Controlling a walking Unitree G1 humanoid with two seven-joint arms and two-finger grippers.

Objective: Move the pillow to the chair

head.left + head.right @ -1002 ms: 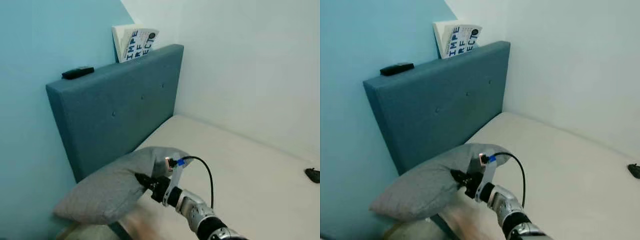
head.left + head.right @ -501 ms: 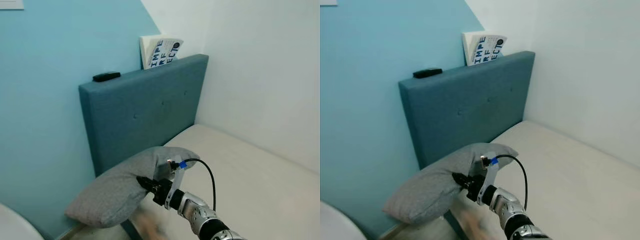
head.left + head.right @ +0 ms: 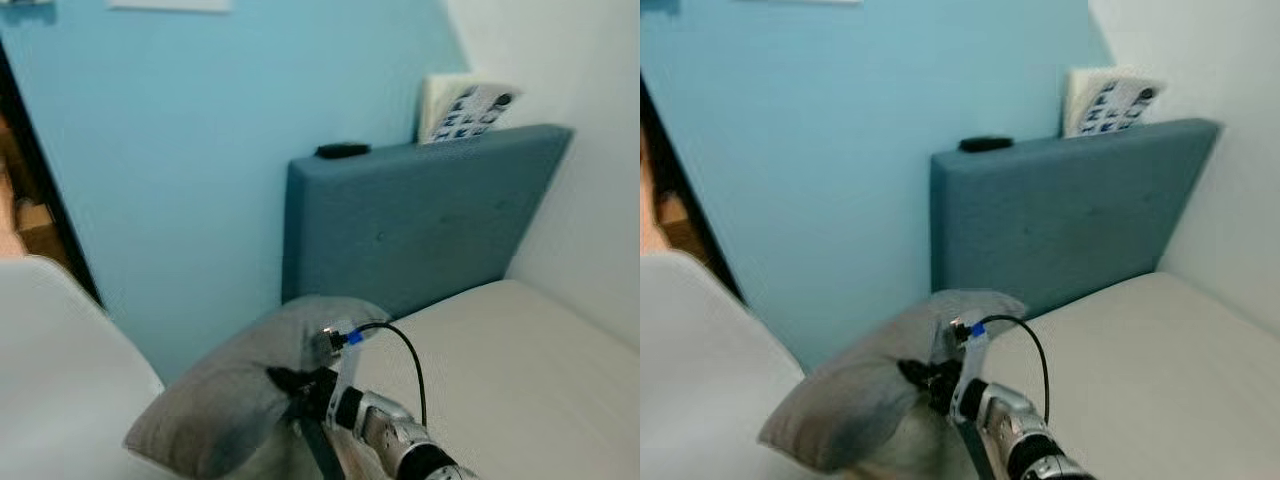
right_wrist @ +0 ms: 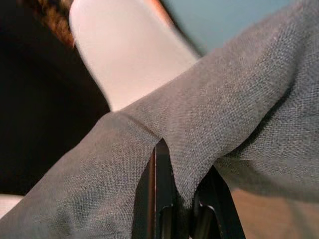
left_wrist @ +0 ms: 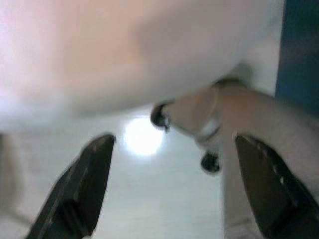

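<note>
Held up at lower centre by the right gripper (image 3: pixel 290 385): soft grey fabric pillow (image 3: pixel 235 400), left of the pale bare mattress (image 3: pixel 520 370). Behind both, upright padded blue headboard (image 3: pixel 420 225); on its top edge, a small black remote (image 3: pixel 343 151) and a leaning white printed book (image 3: pixel 465 108). At lower left, rounded white chair (image 3: pixel 60 380).

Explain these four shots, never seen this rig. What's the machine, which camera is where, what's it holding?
It is a walking humanoid robot with two silver arms, each ending in two long black jaws. The two wide pictures come from a stereo camera in its head and show one scene. The right gripper is shut on a grey pillow, carried off the mattress. Behind stands a blue headboard, with a book and a small dark object on top. A white chair is at the robot's left. The other two pictures come from wrist cameras: the right one shows pillow fabric pinched between its jaws, the left one an open left gripper over a blurred floor.
</note>
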